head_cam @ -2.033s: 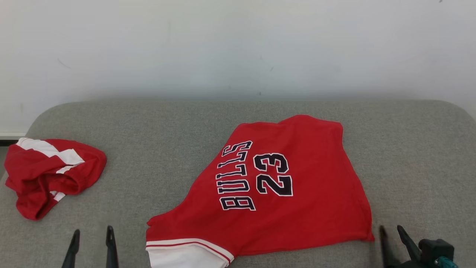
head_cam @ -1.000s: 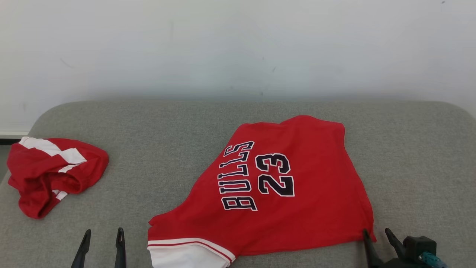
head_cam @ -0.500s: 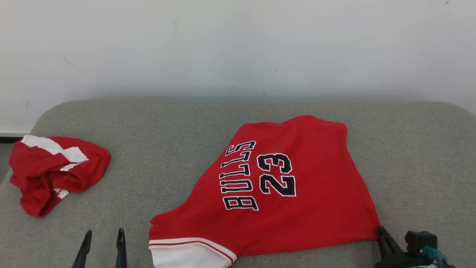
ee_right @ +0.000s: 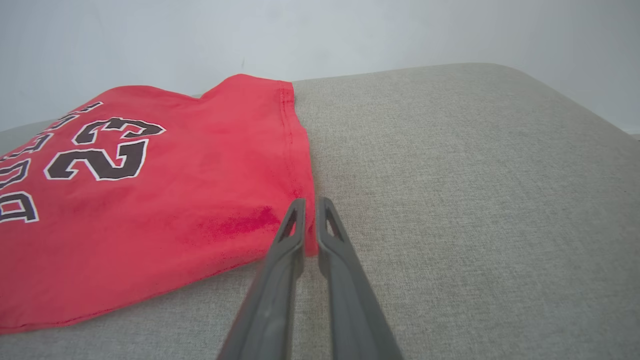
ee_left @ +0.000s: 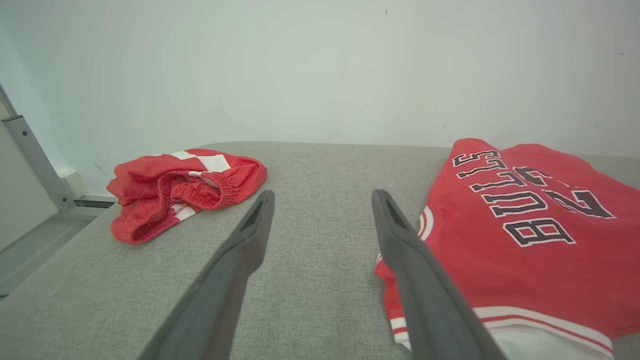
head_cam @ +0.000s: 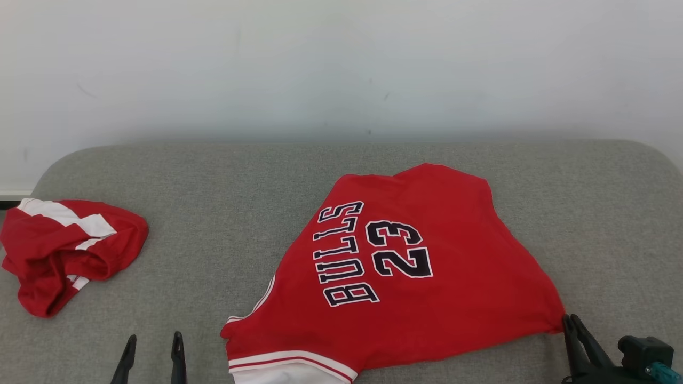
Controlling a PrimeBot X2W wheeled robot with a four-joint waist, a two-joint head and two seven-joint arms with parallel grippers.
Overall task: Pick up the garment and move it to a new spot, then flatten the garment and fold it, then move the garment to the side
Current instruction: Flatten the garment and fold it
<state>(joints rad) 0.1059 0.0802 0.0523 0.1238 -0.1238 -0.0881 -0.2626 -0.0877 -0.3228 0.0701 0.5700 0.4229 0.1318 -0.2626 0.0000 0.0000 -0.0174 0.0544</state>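
**Right hand (head_cam: 570,321) clenched on a corner of the red jersey (head_cam: 453,298)**

A pale wall (head_cam: 341,64) stands behind everything. Below it is a wide grey padded surface (head_cam: 213,181) with rounded far corners.

The red jersey lies on that surface, right of the middle, spread out and mostly flat. Its "BULLS 23" lettering faces up and is turned sideways to me. Its white-and-red trimmed edge is on the near side, at the bottom of my head view.

Well apart from it, at the left edge of the surface, red shorts (head_cam: 64,250) with white stripes sit crumpled in a heap. My left wrist view shows their gathered elastic waistband.

My left hand (head_cam: 155,341) is low at the front left, near the jersey's trimmed edge but not touching it. Its two dark fingers are spread wide, with only bare grey fabric between them.

My right hand is at the jersey's near right corner. Its fingers are pressed almost together, and the red hem is pinched between their tips. The cloth draws out to a point where I grip it
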